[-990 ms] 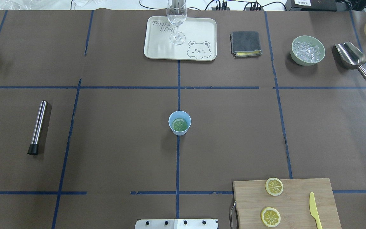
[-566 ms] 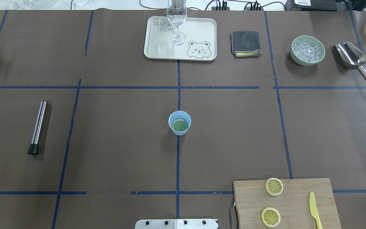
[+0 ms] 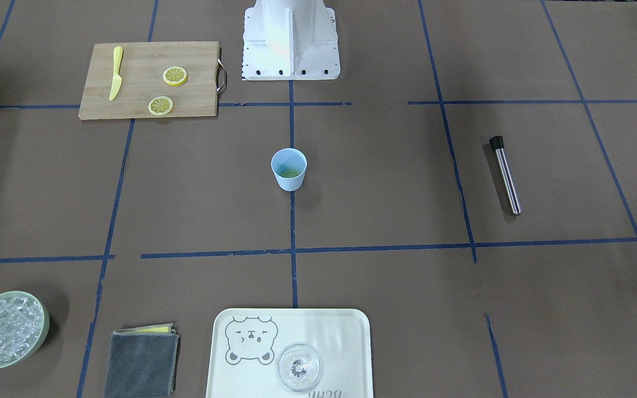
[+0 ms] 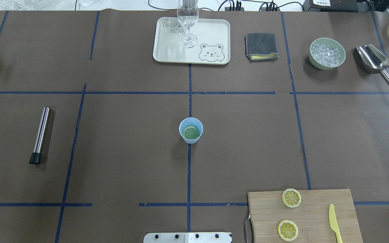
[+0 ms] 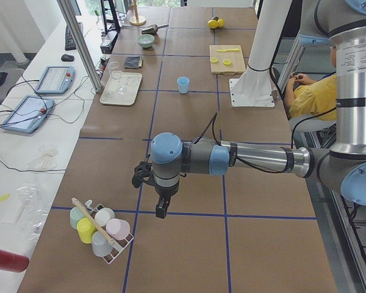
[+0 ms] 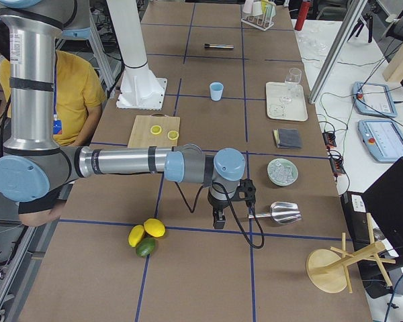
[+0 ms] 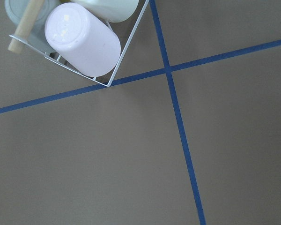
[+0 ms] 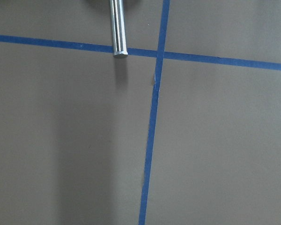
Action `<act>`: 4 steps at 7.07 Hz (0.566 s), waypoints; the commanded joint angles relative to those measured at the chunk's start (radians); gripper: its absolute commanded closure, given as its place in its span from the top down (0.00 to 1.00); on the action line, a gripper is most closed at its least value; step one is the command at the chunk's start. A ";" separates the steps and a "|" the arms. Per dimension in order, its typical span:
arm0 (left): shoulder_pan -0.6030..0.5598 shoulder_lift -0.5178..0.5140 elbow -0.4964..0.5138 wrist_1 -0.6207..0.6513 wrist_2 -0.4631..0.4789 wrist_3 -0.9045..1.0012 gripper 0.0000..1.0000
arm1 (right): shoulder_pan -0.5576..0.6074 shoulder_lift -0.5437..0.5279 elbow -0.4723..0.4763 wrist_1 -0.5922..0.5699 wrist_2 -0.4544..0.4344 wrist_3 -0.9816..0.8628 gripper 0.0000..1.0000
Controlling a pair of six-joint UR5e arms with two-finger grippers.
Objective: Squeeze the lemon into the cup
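Observation:
The light blue cup point(image 4: 191, 125) stands upright at the table's middle; it also shows in the front view point(image 3: 289, 177). A lemon slice point(image 4: 191, 133) lies flat inside it and looks greenish. Two more lemon slices point(image 4: 291, 198) point(image 4: 287, 230) lie on the wooden cutting board point(image 4: 316, 216) at the near right. My left gripper point(image 5: 161, 212) hangs far out at the table's left end, next to a cup rack point(image 5: 100, 229). My right gripper point(image 6: 218, 223) hangs at the right end by the scoop point(image 6: 279, 212). I cannot tell whether either is open or shut.
A yellow knife point(image 4: 333, 219) lies on the board. A clear glass point(image 4: 187, 20) stands on the bear tray point(image 4: 211, 37) at the back. A grey cloth point(image 4: 261, 45), bowl of ice point(image 4: 327, 53) and steel muddler point(image 4: 40, 135) lie around. Whole citrus fruits point(image 6: 146, 236) sit at the right end.

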 commanded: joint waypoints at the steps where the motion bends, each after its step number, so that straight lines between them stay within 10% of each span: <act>1: 0.000 0.005 0.000 0.021 -0.007 -0.008 1.00 | 0.000 0.001 -0.008 0.021 0.003 0.050 1.00; 4: -0.002 0.014 -0.001 0.063 -0.101 -0.091 1.00 | 0.000 -0.001 -0.008 0.021 0.014 0.088 1.00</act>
